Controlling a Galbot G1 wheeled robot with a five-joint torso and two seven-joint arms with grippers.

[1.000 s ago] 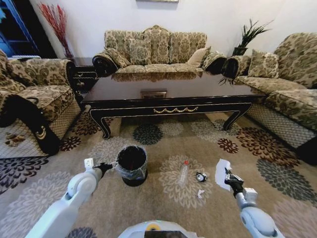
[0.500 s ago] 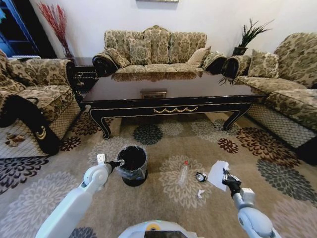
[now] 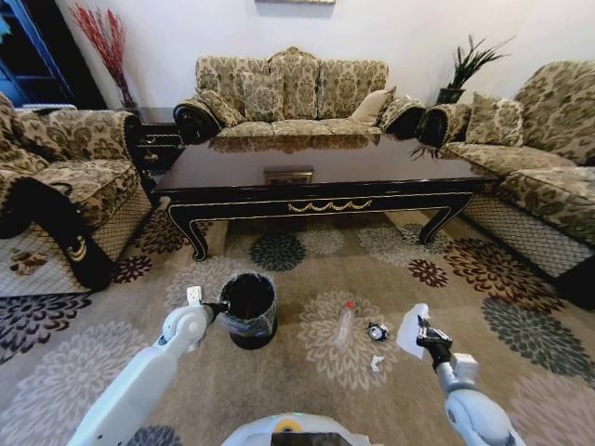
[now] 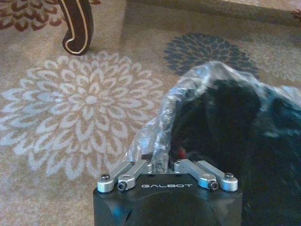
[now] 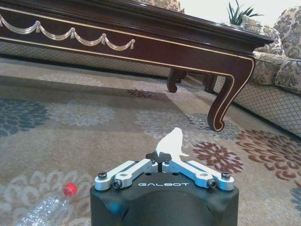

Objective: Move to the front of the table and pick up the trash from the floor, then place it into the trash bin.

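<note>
My left gripper (image 3: 219, 308) is at the left rim of the black trash bin (image 3: 249, 312), on the floor in front of the table (image 3: 316, 181). In the left wrist view the gripper (image 4: 160, 163) is closing on a fold of the bin's clear bag liner (image 4: 188, 89). My right gripper (image 3: 424, 336) holds a white piece of paper trash (image 3: 412, 329) above the carpet. The right wrist view shows it (image 5: 160, 160) shut on that paper (image 5: 172, 141). A clear bottle (image 3: 345, 323), a small round dark-and-silver piece (image 3: 376, 331) and a white paper bit (image 3: 376, 363) lie on the carpet between the arms.
Sofas stand behind the table (image 5: 141, 40) and along both sides of the patterned carpet (image 3: 307, 251). A curved table leg (image 4: 78, 23) stands beyond the bin, and another (image 5: 225, 101) is ahead of the right gripper. The red-capped bottle (image 5: 47, 207) lies near the right gripper.
My left gripper has moved in to the bin's rim and is now closing on the bag liner. My right gripper has carried the white paper slightly left, toward the bottle.
</note>
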